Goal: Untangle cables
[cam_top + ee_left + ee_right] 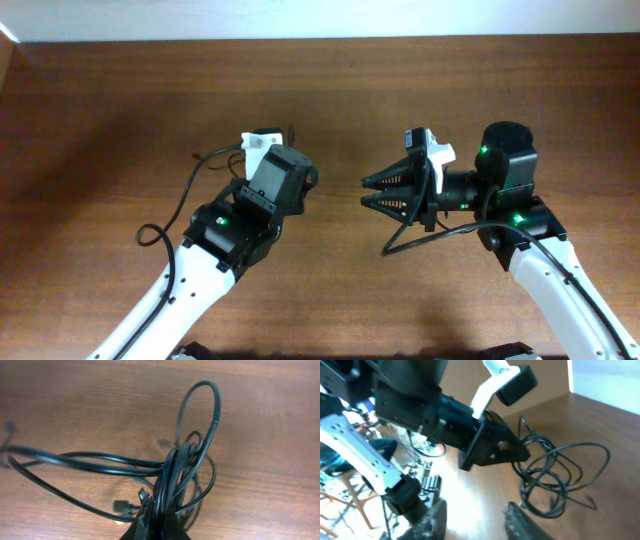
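The left arm (pixel 190 285) comes in from 7 o'clock and the right arm (pixel 560 280) from 5 o'clock, both over a brown wooden bench (pixel 100 100). The left end effector (pixel 157 525) is pinched narrow on the cables (pixel 172 467). In the left wrist view it sits at 6 o'clock of the picture, with several black strands gathered tightly between its jaws and rising out of them as one bunch. Above the grip, one strand arches in a tall loop toward 12 o'clock. Smaller loops bulge out toward 3 o'clock, and two or three long strands sweep away toward 9 o'clock, in the air above the wood. A small dark connector plug (pixel 120 506) lies at about 8 o'clock from the bunch, just beside the jaws. From the right wrist view the same tangle hangs in the air in loose overlapping loops, directly in front of the left end effector's tip. How many cords make it up cannot be told. The right end effector (pixel 368 192) sits just right of the bench's centre and points toward 9 o'clock, facing the left one. Its two fingers are parted moderately with nothing between them. It is near the tangle but apart from it, and touches no strand.
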Motion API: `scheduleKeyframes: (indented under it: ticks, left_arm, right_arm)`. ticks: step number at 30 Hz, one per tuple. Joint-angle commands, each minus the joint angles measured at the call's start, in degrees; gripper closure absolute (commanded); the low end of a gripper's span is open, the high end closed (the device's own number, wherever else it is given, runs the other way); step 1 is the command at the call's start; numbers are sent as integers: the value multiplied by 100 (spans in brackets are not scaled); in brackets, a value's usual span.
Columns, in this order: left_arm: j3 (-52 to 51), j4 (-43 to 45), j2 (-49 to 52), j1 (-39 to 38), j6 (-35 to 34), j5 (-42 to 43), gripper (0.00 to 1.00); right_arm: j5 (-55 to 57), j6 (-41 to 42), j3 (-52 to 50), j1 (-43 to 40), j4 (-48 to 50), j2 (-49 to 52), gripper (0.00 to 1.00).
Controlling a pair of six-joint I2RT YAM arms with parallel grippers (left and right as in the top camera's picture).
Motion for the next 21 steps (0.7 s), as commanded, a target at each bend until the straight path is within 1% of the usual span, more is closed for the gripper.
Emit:
scheduleKeyframes:
  ticks: [1,3,4,7,10,11,13,16,18,21]
  left_arm:
    - [-22,61,-11,22,1231,389,100]
    - [-22,68,-11,22,2140,1379,100]
    - [-22,70,-11,22,2385,1838,100]
    - [-20,83,-11,22,2787,3034,100]
    - [-20,72,-11,22,3169,3886,100]
    - [-20,57,-11,22,3270,4006,100]
    - [-20,-9,-11,22,3359,4044,100]
    - [-22,-133,-11,22,3473,4068,100]
    - [-22,-140,-11,22,3486,4070,100]
    - [-22,-85,-11,22,3589,4389,100]
  right_arm:
    - [376,2,72,-15,-151,-59,55]
    - [396,-280,72,-11,-372,-59,51]
    - [535,-341,72,-11,-507,-59,50]
    - [1246,-341,72,-11,-896,-59,49]
    - [1884,-876,72,-11,-1416,-59,49]
    - [1965,-1143,72,-11,-1530,-59,48]
    - [2022,-2041,72,-11,-1735,-59,48]
    - [2017,-2975,68,-11,-1814,-59,41]
    - [2006,-3560,68,-11,-1993,-59,32]
    - [1832,-4144,68,-11,-2435,-55,30]
